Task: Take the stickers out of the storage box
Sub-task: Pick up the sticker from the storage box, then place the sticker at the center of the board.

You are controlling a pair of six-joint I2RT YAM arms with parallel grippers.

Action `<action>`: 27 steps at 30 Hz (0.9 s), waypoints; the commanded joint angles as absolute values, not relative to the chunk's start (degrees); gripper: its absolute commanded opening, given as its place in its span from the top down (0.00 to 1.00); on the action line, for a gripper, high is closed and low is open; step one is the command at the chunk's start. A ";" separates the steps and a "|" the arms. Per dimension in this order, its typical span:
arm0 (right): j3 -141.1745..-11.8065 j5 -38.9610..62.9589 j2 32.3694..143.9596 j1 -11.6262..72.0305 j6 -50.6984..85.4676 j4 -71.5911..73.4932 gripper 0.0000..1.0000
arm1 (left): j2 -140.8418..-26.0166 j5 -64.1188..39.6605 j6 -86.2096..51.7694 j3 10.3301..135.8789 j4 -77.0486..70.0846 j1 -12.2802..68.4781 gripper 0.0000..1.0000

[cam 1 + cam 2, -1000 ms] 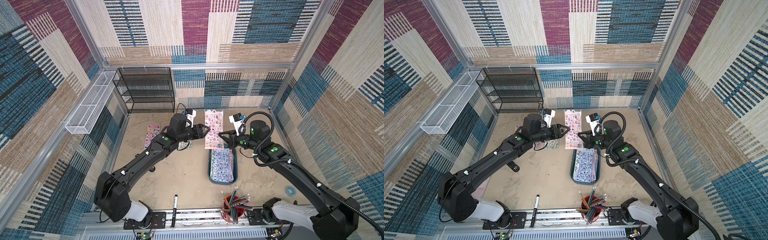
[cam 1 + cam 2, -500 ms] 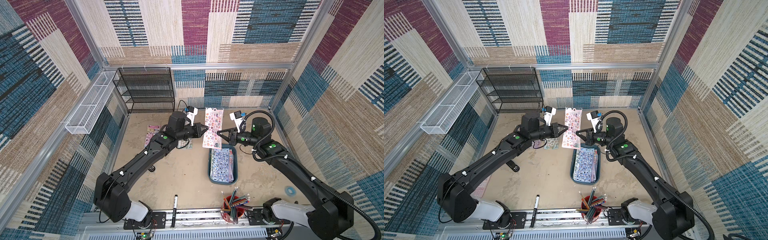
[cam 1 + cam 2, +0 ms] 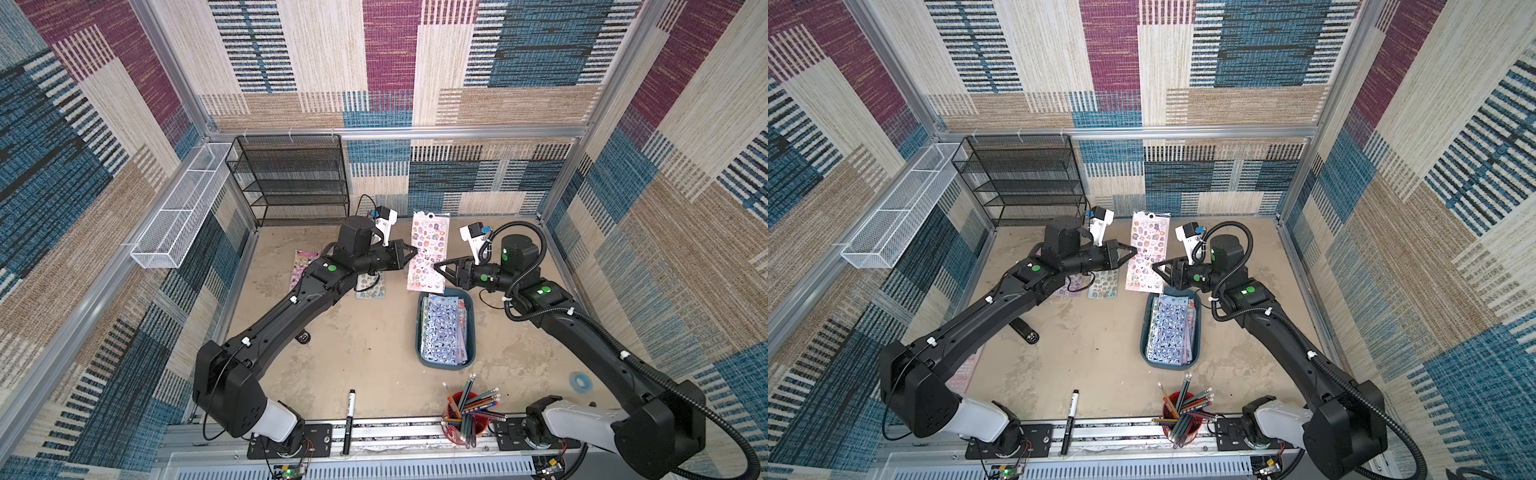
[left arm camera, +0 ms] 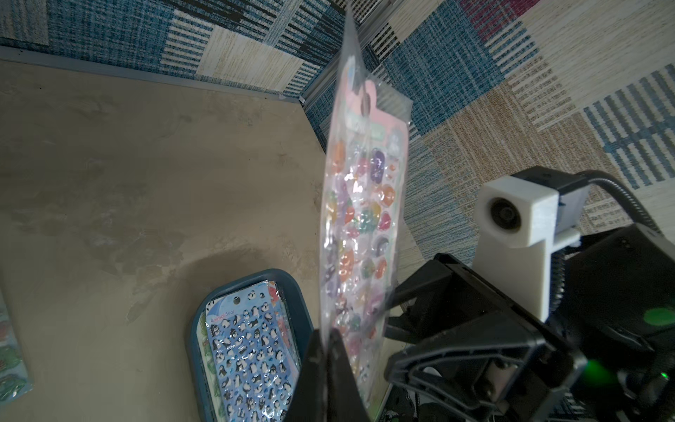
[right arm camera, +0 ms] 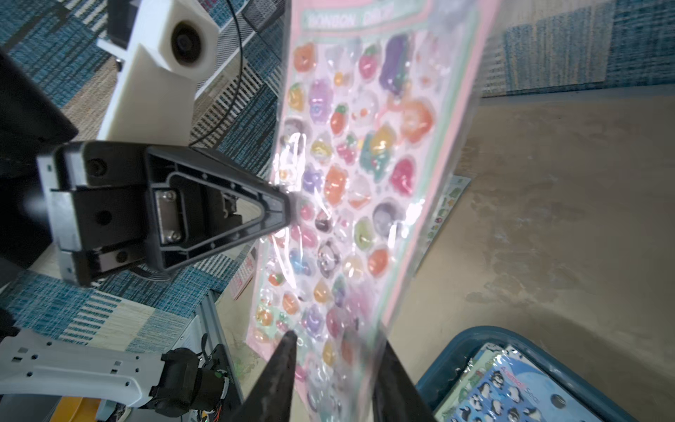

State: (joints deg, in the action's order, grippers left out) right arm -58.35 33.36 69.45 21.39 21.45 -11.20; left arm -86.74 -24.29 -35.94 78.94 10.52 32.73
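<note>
Shows black left gripper (image 3: 414,252) pinched shut on one long edge of a pink glossy sheet of cartoon stickers (image 3: 429,245), held upright in mid-air. Shows black right gripper (image 3: 437,266) parted, fingers astride the opposite edge without clamping. Leaves remaining sticker sheets (image 3: 444,328) stacked in the shallow teal plastic storage box (image 3: 420,332), near the right gripper.

Storage box (image 5: 460,358): cut off by frame edge in both wrist views. What lies under the penguin sheet (image 3: 444,328) shows edges only. Held sheet (image 5: 350,182) blurs toward its lower end, right wrist view. Left arm (image 3: 291,307) covers part of the green sheet (image 3: 372,289).
</note>
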 commanded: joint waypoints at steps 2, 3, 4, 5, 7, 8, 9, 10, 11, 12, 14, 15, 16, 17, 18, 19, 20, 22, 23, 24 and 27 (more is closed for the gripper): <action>-59.04 22.15 69.53 21.40 19.08 -18.02 0.57 | -89.04 -22.79 -33.74 80.64 16.34 31.54 1.00; -58.80 20.97 69.28 21.37 18.89 -18.64 0.56 | -89.66 -22.23 -33.46 80.95 17.45 31.29 1.00; -58.50 19.87 69.02 21.42 18.79 -19.21 0.56 | -90.35 -21.27 -33.01 81.32 18.78 30.99 1.00; -58.19 19.11 68.80 21.36 18.67 -19.68 0.58 | -90.99 -20.33 -32.58 81.75 20.07 30.73 1.00; -57.71 17.98 68.25 21.38 18.42 -20.49 0.66 | -92.30 -18.62 -31.68 82.67 22.01 30.32 1.00; -57.44 17.56 68.08 21.35 18.33 -20.87 0.70 | -92.92 -18.31 -31.30 82.96 22.52 30.15 1.00; -57.19 17.14 67.99 21.43 18.30 -21.34 0.73 | -93.54 -18.11 -30.96 83.35 22.89 30.06 1.00; -56.90 16.77 68.02 21.31 18.35 -21.77 0.78 | -94.38 -17.94 -30.56 83.91 23.44 29.93 1.00; -56.71 16.53 68.03 21.43 18.30 -22.14 0.81 | -95.10 -17.61 -30.22 84.33 24.02 29.84 1.00; -56.42 16.36 68.11 21.43 18.33 -22.48 0.84 | -95.80 -17.17 -30.10 84.66 24.25 29.88 1.00; -55.91 16.05 68.30 21.41 18.29 -23.05 0.88 | -97.37 -16.67 -29.75 85.01 24.40 29.79 1.00; -55.64 15.94 68.37 21.42 18.43 -23.20 0.89 | -98.09 -16.38 -29.56 85.17 24.36 29.79 1.00; -55.51 15.84 68.46 21.41 18.53 -23.36 0.90 | -99.09 -15.91 -29.32 85.47 24.46 29.72 1.00; -55.28 15.77 68.47 21.44 18.62 -23.46 0.91 | -100.08 -15.57 -29.27 85.78 24.66 29.71 1.00; -55.13 15.53 68.47 21.43 18.80 -23.59 0.91 | -101.04 -15.34 -29.10 86.23 24.93 29.61 1.00; -55.03 15.48 68.45 21.42 18.88 -23.66 0.91 | -102.21 -15.16 -28.88 86.90 25.35 29.62 1.00; -54.89 15.31 68.47 21.34 19.01 -23.73 0.91 | -103.22 -14.97 -28.66 87.39 25.47 29.58 1.00; -54.67 15.09 68.53 21.43 19.24 -23.99 0.91 | -105.26 -14.85 -28.32 88.32 25.84 29.62 1.00; -54.45 15.26 68.60 21.36 19.36 -24.01 0.91 | -106.21 -14.85 -28.15 88.70 25.98 29.60 1.00; -54.17 15.29 68.59 21.41 19.49 -23.92 0.91 | -107.27 -14.69 -28.07 89.15 26.09 29.48 1.00; -53.10 15.58 68.39 21.44 19.88 -23.49 0.91 | -110.20 -14.41 -28.09 90.53 26.33 29.53 1.00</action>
